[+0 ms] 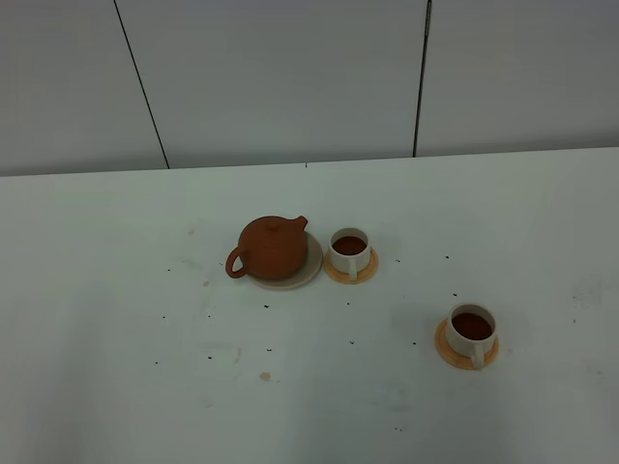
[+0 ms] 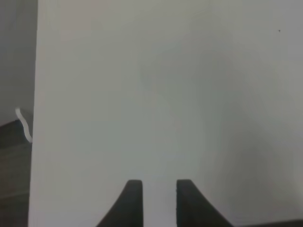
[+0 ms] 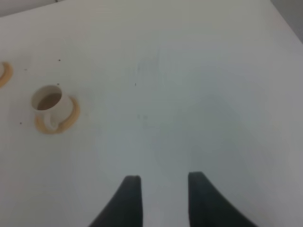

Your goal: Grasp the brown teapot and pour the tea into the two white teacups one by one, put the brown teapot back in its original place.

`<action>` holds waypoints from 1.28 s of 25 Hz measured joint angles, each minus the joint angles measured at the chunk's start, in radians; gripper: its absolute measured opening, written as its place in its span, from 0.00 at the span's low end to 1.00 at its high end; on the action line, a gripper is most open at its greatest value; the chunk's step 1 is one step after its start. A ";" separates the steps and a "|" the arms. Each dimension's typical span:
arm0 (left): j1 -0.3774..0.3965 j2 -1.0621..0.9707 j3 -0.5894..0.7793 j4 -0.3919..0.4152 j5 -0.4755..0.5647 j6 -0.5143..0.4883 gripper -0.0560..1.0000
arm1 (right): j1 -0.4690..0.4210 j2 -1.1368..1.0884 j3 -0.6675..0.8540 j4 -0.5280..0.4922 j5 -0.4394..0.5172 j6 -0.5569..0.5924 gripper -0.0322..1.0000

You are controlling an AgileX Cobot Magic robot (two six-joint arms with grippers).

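Teapot (image 1: 272,247) on saucer (image 1: 308,272); brown tea in both teacups (image 1: 349,251).

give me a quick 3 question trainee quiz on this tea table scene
1. True or false: the brown teapot sits on the beige saucer.
2. How many of the two white teacups, near and far, hold dark liquid? A) none B) one C) both
3. Fill in: each cup stands on an orange ____.

Key: 1 true; 2 C; 3 coaster
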 joint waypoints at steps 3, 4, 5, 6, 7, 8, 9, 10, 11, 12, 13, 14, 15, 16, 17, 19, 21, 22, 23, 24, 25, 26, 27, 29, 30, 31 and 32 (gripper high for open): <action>0.000 -0.083 0.026 -0.003 0.016 -0.032 0.28 | 0.000 0.000 0.000 0.000 0.000 0.000 0.26; 0.000 -0.109 0.036 -0.010 0.016 -0.051 0.28 | 0.000 0.000 0.000 0.000 0.000 0.000 0.26; 0.000 -0.130 0.046 -0.019 0.016 -0.068 0.28 | 0.000 0.000 0.000 0.000 0.000 0.000 0.26; 0.000 -0.154 0.060 -0.034 0.016 -0.089 0.28 | 0.000 0.000 0.000 0.000 0.000 0.000 0.26; 0.000 -0.176 0.071 -0.053 0.016 -0.111 0.28 | 0.000 0.000 0.000 0.000 0.000 0.000 0.26; 0.000 -0.195 0.081 -0.072 0.016 -0.129 0.28 | 0.000 0.000 0.000 0.000 0.000 0.000 0.26; 0.000 -0.208 0.092 -0.086 0.014 -0.147 0.28 | 0.000 0.000 0.000 0.000 0.000 0.000 0.26; 0.000 -0.219 0.108 -0.101 0.007 -0.167 0.28 | 0.000 0.000 0.000 0.000 0.000 0.000 0.26; 0.000 -0.227 0.122 -0.119 -0.005 -0.188 0.28 | 0.000 0.000 0.000 0.000 0.000 0.000 0.26; 0.000 -0.229 0.133 -0.134 -0.017 -0.200 0.28 | 0.000 0.000 0.000 0.000 0.000 0.000 0.26; 0.000 -0.230 0.144 -0.152 -0.035 -0.210 0.28 | 0.000 0.000 0.000 0.000 0.000 0.000 0.26; 0.000 -0.230 0.157 -0.171 -0.058 -0.214 0.28 | 0.000 0.000 0.000 0.000 0.000 0.000 0.26; 0.000 -0.230 0.166 -0.187 -0.080 -0.219 0.28 | 0.000 0.000 0.000 0.000 0.000 0.000 0.26; 0.000 -0.230 0.177 -0.200 -0.107 -0.221 0.28 | 0.000 0.000 0.000 0.000 0.000 0.000 0.26; 0.000 -0.230 0.184 -0.207 -0.122 -0.223 0.28 | 0.000 0.000 0.000 0.000 0.000 0.000 0.26; 0.000 -0.230 0.189 -0.209 -0.132 -0.224 0.28 | 0.000 0.000 0.000 0.000 0.000 0.000 0.26; 0.000 -0.230 0.191 -0.207 -0.133 -0.224 0.28 | 0.000 0.000 0.000 0.000 0.000 0.000 0.26; 0.000 -0.230 0.195 -0.206 -0.134 -0.224 0.28 | 0.000 0.000 0.000 0.000 0.000 0.000 0.26; 0.000 -0.230 0.200 -0.206 -0.133 -0.226 0.28 | 0.000 0.000 0.000 0.000 0.000 0.000 0.26; 0.000 -0.230 0.203 -0.206 -0.130 -0.226 0.28 | 0.000 0.000 0.000 0.000 0.000 0.000 0.26; 0.000 -0.230 0.205 -0.206 -0.130 -0.227 0.28 | 0.000 0.000 0.000 0.000 0.000 0.000 0.26; 0.000 -0.230 0.207 -0.206 -0.130 -0.228 0.28 | 0.000 0.000 0.000 0.000 0.000 0.000 0.26; 0.000 -0.230 0.208 -0.205 -0.130 -0.230 0.28 | 0.000 0.000 0.000 0.000 0.000 0.000 0.26; 0.000 -0.230 0.208 -0.198 -0.130 -0.241 0.28 | 0.000 0.000 0.000 0.000 0.000 0.000 0.26; 0.000 -0.230 0.208 -0.193 -0.130 -0.250 0.28 | 0.000 0.000 0.000 0.000 0.000 0.000 0.26; 0.000 -0.230 0.208 -0.187 -0.130 -0.257 0.28 | 0.000 0.000 0.000 0.000 0.000 0.000 0.26; 0.000 -0.230 0.208 -0.180 -0.130 -0.266 0.28 | 0.000 0.000 0.000 0.000 0.000 0.000 0.26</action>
